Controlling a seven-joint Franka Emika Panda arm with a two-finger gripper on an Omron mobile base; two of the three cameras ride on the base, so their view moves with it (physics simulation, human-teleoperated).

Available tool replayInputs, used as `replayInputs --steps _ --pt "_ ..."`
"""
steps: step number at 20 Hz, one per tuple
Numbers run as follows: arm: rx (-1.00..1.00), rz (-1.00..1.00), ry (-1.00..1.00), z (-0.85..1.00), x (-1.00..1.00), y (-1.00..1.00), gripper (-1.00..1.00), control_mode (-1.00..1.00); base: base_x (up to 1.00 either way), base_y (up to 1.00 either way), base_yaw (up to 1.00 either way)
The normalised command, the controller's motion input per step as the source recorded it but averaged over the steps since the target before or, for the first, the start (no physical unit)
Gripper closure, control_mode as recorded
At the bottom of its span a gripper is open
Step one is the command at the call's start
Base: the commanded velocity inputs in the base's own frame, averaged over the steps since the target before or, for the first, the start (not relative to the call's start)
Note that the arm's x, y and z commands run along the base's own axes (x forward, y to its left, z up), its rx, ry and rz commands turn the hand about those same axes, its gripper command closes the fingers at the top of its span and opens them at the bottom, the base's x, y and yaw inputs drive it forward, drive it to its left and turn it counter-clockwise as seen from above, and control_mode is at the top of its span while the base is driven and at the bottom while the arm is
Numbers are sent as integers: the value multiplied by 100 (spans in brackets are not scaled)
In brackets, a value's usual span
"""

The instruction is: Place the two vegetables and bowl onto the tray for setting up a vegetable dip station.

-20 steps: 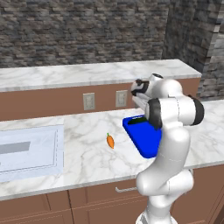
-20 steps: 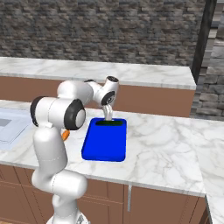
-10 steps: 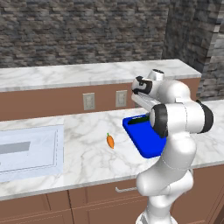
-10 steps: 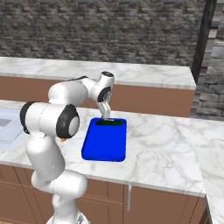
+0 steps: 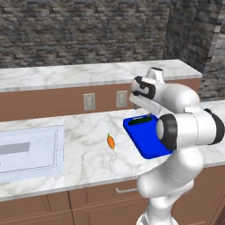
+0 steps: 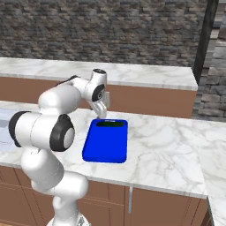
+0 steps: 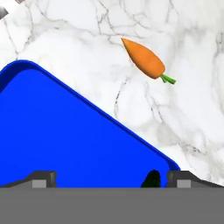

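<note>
The dark green vegetable [image 6: 112, 124] already lies at the blue tray's [image 6: 106, 143] far end. The carrot [image 5: 111, 141] sits on the table [image 5: 88, 154] at the tray's nine o'clock. The jaws gape, empty. Carrot and bowl remain.

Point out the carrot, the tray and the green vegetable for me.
carrot [image 7: 144, 60]: hand view, middle of its orange body.
tray [image 6: 106, 142]: right base view, bare blue floor.
green vegetable [image 6: 111, 124]: right base view, its middle, at the tray's far end.

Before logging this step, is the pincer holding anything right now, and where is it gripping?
Nothing is held. The pincer is open above the blue tray; the carrot lies apart on the counter.
</note>
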Motion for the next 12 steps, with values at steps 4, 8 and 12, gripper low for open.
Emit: replayInputs --steps 4,8,12 --pt "-3 11 0 22 -18 21 -100 -100 0 0 0" --pt "-1 17 0 7 -2 25 -100 -100 0 0 0" --pt "0 18 0 2 -1 26 -100 -100 0 0 0"
